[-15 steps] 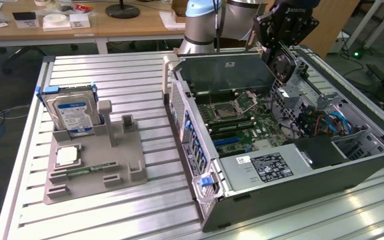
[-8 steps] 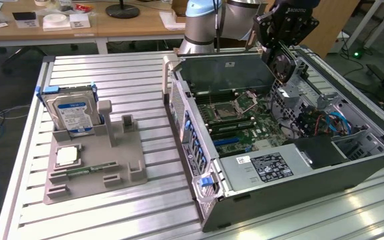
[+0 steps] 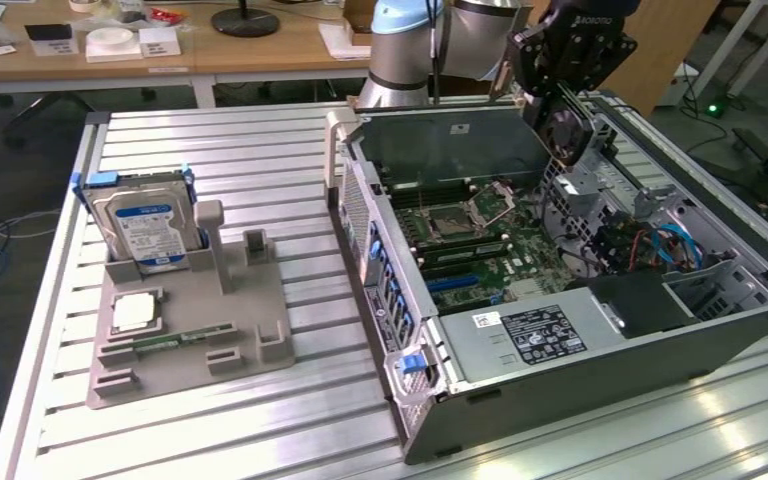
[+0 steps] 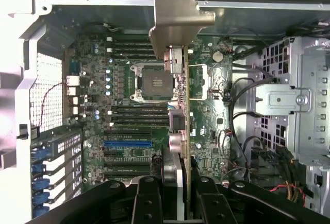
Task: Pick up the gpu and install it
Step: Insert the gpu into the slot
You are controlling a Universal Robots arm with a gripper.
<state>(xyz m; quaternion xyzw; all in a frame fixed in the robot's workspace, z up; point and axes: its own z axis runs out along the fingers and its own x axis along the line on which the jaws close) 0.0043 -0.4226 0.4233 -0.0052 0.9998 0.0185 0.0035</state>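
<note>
Above the far end of the open computer case (image 3: 398, 330), my gripper (image 3: 564, 70) is shut on the gpu (image 3: 574, 125), a dark card with a round fan that hangs edge-down. In the wrist view the gpu (image 4: 184, 126) shows edge-on between my black fingers (image 4: 149, 198), and its metal bracket (image 4: 175, 13) points toward the case's rear wall. The gripper (image 4: 178, 185) hovers over the motherboard (image 4: 124, 74), and the card lines up beside the CPU socket (image 4: 153, 82). The blue slot (image 4: 128, 143) lies off to one side of the card.
A grey fixture (image 3: 244, 330) on the slatted table at the exterior view's left holds an upright hard drive (image 3: 144, 225), a CPU (image 3: 133, 312) and a memory stick (image 3: 177, 340). Inside the case sit the power supply (image 3: 538, 335), the drive cage (image 4: 304, 105) and loose cables (image 3: 651, 245).
</note>
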